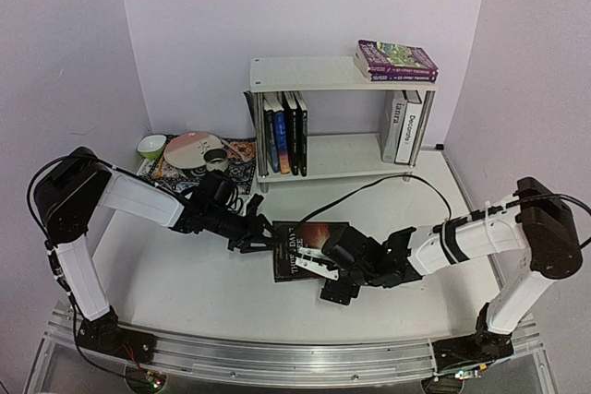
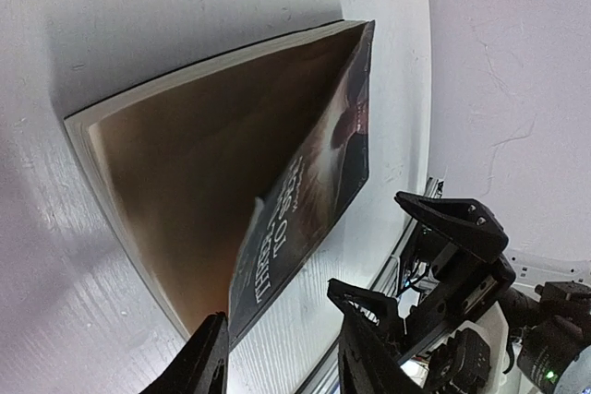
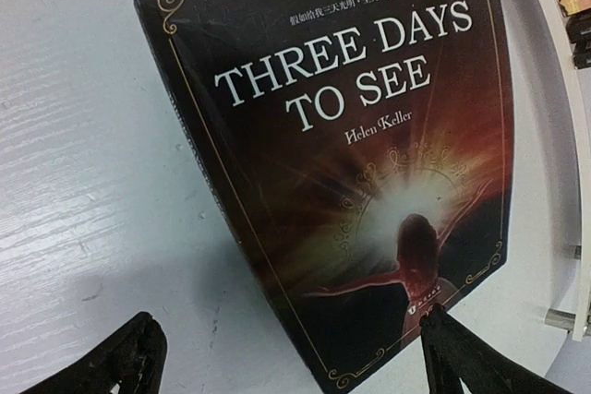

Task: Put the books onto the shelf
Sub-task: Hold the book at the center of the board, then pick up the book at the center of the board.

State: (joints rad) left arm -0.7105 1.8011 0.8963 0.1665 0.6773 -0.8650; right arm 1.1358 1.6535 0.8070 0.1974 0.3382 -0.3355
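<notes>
Now the dark book (image 1: 300,248), titled "Three Days to See", lies on the table (image 1: 185,274) at 6 o'clock from the shelf (image 1: 342,74), its front cover standing up off the pages. The left tool (image 1: 261,235) sits at its 9 o'clock edge, jaws partly parted around the raised cover's corner. The right tool (image 1: 325,276), at its 4 o'clock, gapes wide, gripping nothing.

Book (image 2: 185,182) on white table (image 2: 46,302), cover lifted; L gripper (image 2: 282,343) spread at corner; R gripper (image 2: 367,243) near.
</notes>
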